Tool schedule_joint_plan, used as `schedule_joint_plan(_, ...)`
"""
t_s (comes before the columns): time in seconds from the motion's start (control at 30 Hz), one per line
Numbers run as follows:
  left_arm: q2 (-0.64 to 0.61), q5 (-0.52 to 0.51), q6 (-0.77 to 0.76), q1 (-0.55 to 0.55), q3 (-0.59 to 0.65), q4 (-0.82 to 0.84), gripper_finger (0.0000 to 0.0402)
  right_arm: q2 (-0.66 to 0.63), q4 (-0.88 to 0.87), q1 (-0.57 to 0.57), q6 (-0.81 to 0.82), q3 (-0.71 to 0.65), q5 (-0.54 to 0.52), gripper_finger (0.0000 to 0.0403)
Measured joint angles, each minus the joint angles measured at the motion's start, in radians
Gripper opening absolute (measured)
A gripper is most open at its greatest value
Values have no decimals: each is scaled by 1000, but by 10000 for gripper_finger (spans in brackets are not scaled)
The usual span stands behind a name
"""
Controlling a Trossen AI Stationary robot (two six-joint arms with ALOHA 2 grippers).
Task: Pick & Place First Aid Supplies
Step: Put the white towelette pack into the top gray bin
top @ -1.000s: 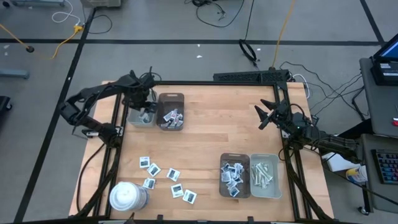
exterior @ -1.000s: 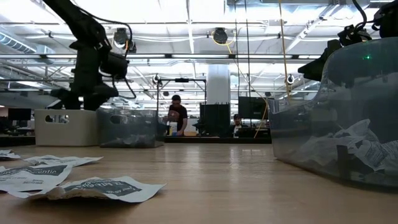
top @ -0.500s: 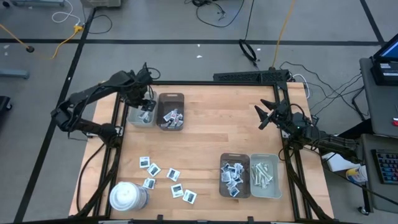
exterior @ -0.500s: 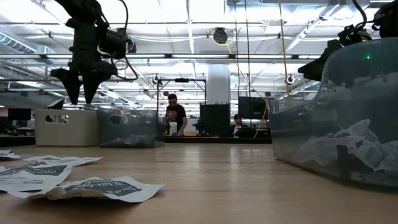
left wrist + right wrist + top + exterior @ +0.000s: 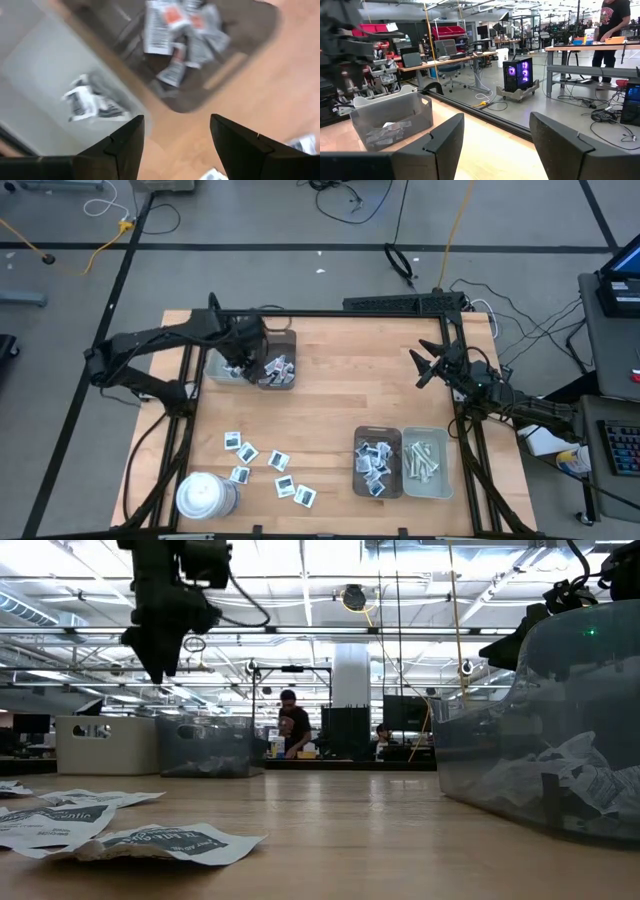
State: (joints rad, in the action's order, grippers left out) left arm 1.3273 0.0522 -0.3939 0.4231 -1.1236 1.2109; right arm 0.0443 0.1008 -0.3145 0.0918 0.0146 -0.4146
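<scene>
Several white square packets (image 5: 265,468) lie loose on the wood at the near left; in the low view they (image 5: 150,838) lie flat in the foreground. At the far left, more packets (image 5: 175,25) fill a dark tray (image 5: 275,338), and a few packets lie in the pale tray (image 5: 215,370) beside it. My left gripper (image 5: 241,363) hangs open and empty above the wall between these two trays, fingers pointing down (image 5: 175,135). It shows high over the trays in the low view (image 5: 158,665). My right gripper (image 5: 424,367) waits open and level at the table's right edge.
A large white cylinder (image 5: 205,495) stands at the near left corner. At the near right, a dark tray (image 5: 378,462) holds packets and a pale tray (image 5: 428,460) holds narrow strips. The middle of the table is bare wood. People stand at benches in the room beyond.
My left gripper has risen out of the pale far-left tray and swung toward the table's right, now standing over the wall between the two trays. It has rolled about its own axis. A few packets stay in the pale tray.
</scene>
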Motion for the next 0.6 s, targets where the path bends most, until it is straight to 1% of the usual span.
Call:
schedule_joint_plan(0.2,0,29,-8,-191,-12,-5,232,0,0,0,0,0,0,222)
schedule_joint_plan(0.33,0,35,-45,-317,-12,-9,232,0,0,0,0,0,0,220)
schedule_joint_plan(0.47,0,36,-99,-437,-12,-10,232,0,0,0,0,0,0,219)
schedule_joint_plan(0.6,0,37,-192,-541,-12,-11,232,0,0,0,0,0,0,221)
